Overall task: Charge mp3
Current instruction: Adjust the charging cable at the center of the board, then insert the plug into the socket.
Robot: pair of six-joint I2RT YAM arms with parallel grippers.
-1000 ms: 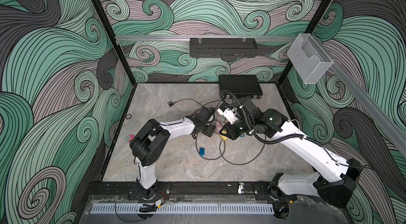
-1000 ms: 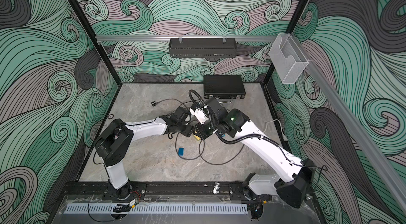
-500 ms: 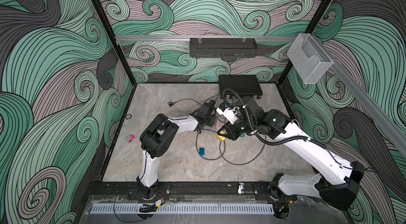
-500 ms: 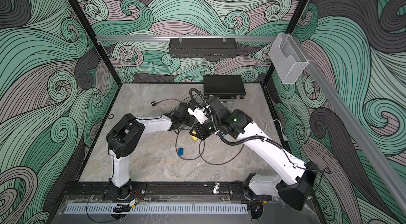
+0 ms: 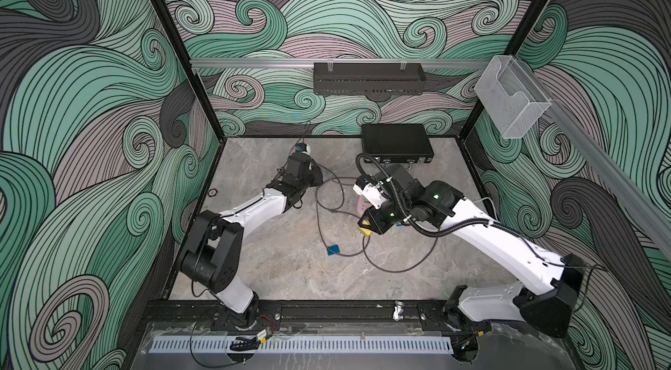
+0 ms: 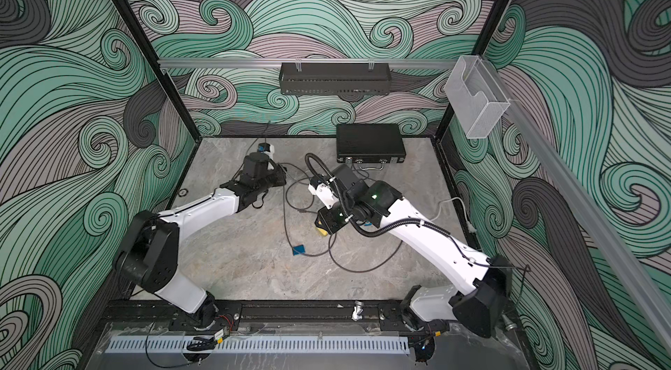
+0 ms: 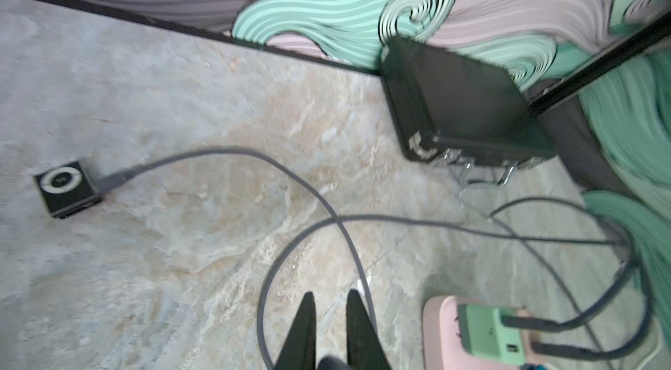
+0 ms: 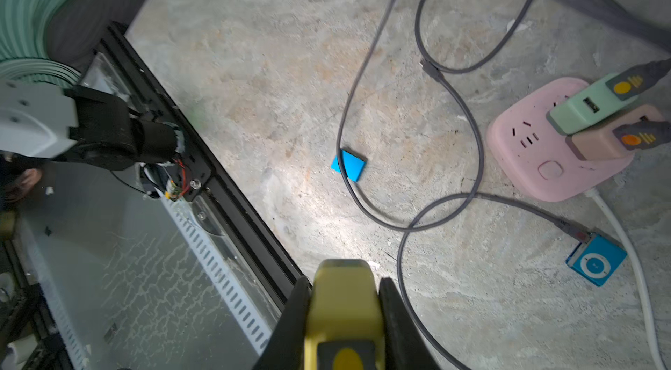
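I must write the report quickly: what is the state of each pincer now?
Left pincer: nearly closed, holding nothing.
Right pincer: closed on a yellow charger.

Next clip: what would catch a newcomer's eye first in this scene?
Probably the pink power strip mid-table, with a mint-green charger and a tan charger plugged in and grey cables looping around it. Next, the right end effector clamped on a yellow charger block, and a small blue square mp3 player beside the strip.
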